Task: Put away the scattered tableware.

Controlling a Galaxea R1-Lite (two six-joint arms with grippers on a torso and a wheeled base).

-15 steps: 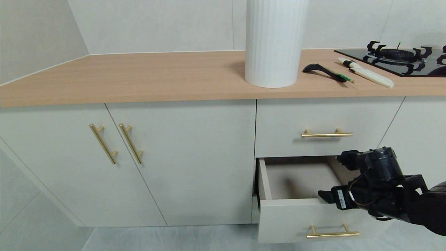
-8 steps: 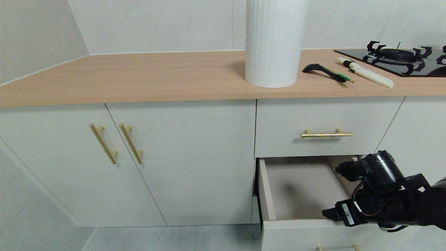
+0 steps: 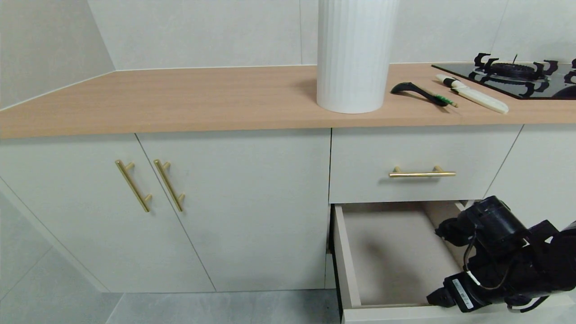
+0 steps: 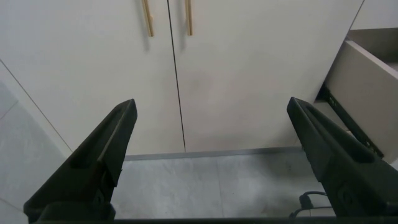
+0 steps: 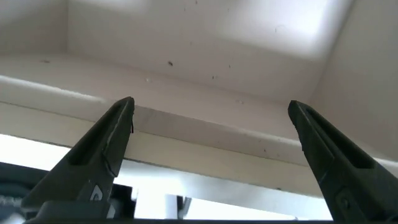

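Observation:
A black spoon (image 3: 420, 93) and a white knife (image 3: 472, 93) lie on the wooden counter (image 3: 202, 99), to the right of a tall white ribbed vase (image 3: 353, 54). Below them the lower drawer (image 3: 345, 256) stands pulled out, with a bare beige inside. My right gripper (image 3: 441, 279) is at the drawer's front right corner, open, and its fingers (image 5: 99, 162) spread front to back along the drawer's right side. Low by the floor, my left gripper (image 4: 211, 162) is open and holds nothing, facing the cabinet doors (image 4: 180, 68).
The upper drawer (image 3: 422, 173) is closed, with a gold handle. Two cabinet doors (image 3: 148, 184) with gold handles are on the left. A gas hob (image 3: 513, 74) sits at the counter's far right. Grey tiled floor (image 3: 216, 308) lies below.
The lower drawer has slid further out toward me, and its gold handle has left the picture. My right gripper moved back with the drawer's front.

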